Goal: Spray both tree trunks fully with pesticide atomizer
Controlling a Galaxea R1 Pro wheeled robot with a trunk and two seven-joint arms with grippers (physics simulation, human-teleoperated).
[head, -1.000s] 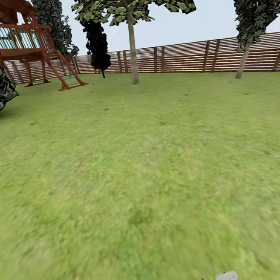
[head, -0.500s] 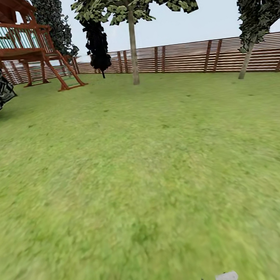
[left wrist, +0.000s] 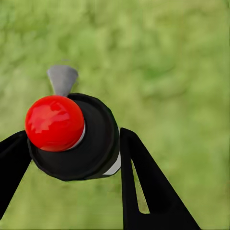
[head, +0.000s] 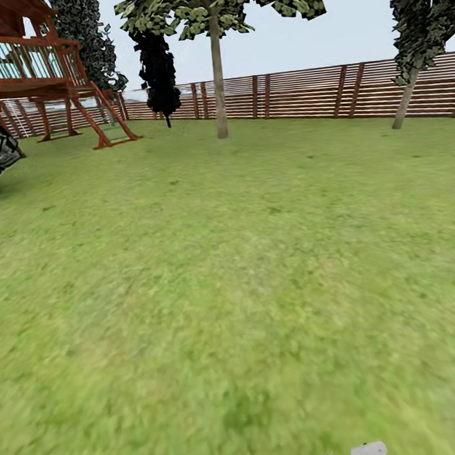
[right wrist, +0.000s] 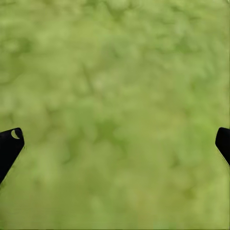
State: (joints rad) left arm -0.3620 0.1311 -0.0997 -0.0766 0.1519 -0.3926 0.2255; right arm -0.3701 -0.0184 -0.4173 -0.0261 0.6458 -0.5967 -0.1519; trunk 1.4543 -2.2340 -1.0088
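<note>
Whole head view shifted slightly; tree (head: 217,68) sits further right. Left tool (left wrist: 72,143) clamped on pesticide atomizer (left wrist: 81,143). Right tool (right wrist: 115,143) fingers wide apart over grass (right wrist: 115,72).

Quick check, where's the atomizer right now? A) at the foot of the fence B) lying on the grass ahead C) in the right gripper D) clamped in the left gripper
D: in the left wrist view the left gripper's black fingers close on the atomizer, red spot toward the camera; the right gripper is wide open over grass.
</note>
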